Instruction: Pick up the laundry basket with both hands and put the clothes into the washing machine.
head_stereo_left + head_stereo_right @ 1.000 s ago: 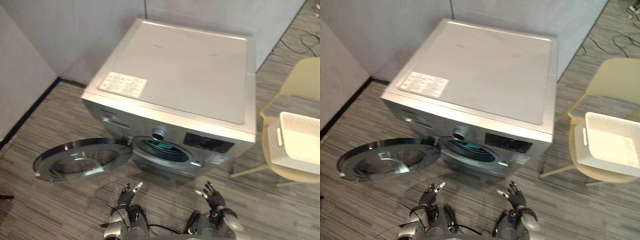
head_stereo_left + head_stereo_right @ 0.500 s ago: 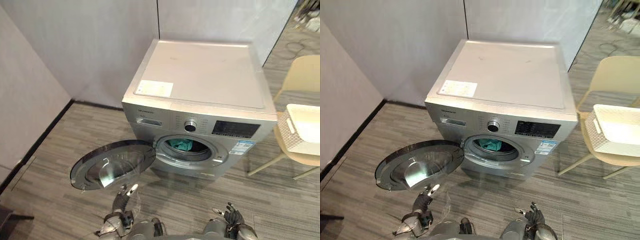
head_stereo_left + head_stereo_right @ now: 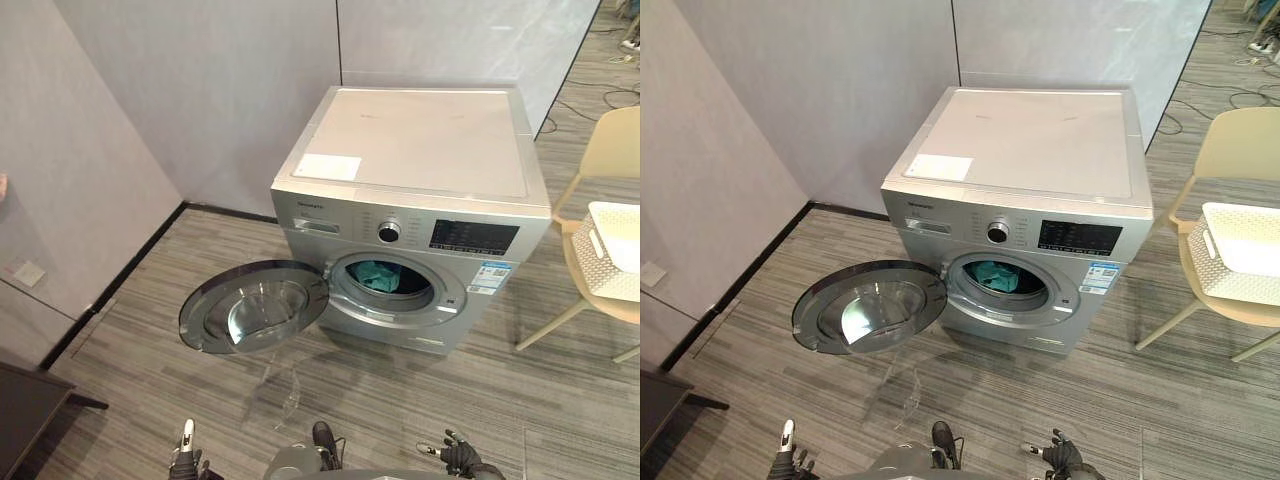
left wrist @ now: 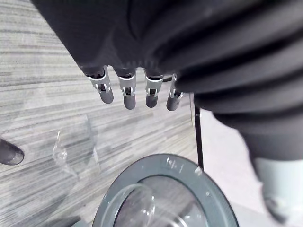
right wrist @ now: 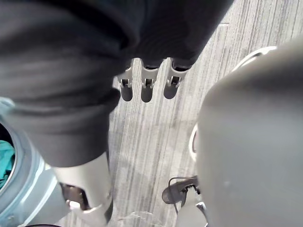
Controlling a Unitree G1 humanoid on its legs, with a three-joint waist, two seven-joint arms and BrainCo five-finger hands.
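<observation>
The washer (image 3: 425,140) is seen in the middle of the scene, with its door (image 3: 255,318) swung wide open to the left. A teal cloth (image 3: 378,275) is seen inside the drum. The basket (image 3: 1225,285) is set on a chair (image 3: 1230,140) to the right of the washer, well apart from both hands, and nothing can be made out in the part of it that is visible.

The 2 hands are held low at the near edge, over the floor (image 3: 420,390). The left hand (image 4: 125,92) is seen with relaxed fingers and nothing in it, and the door lies beyond its fingertips. The right hand (image 5: 147,85) is likewise loose and empty.

The loading step is judged to be done or nearly done, since clothing is in the drum and the basket looks empty. Whether more clothes remain in the basket cannot be told. If any remain, the basket would have to be approached on the right and gripped at both sides by the 2 hands. If none remain, the door could be closed, which would call for the left hand to be brought to its rim and the door swung right.
</observation>
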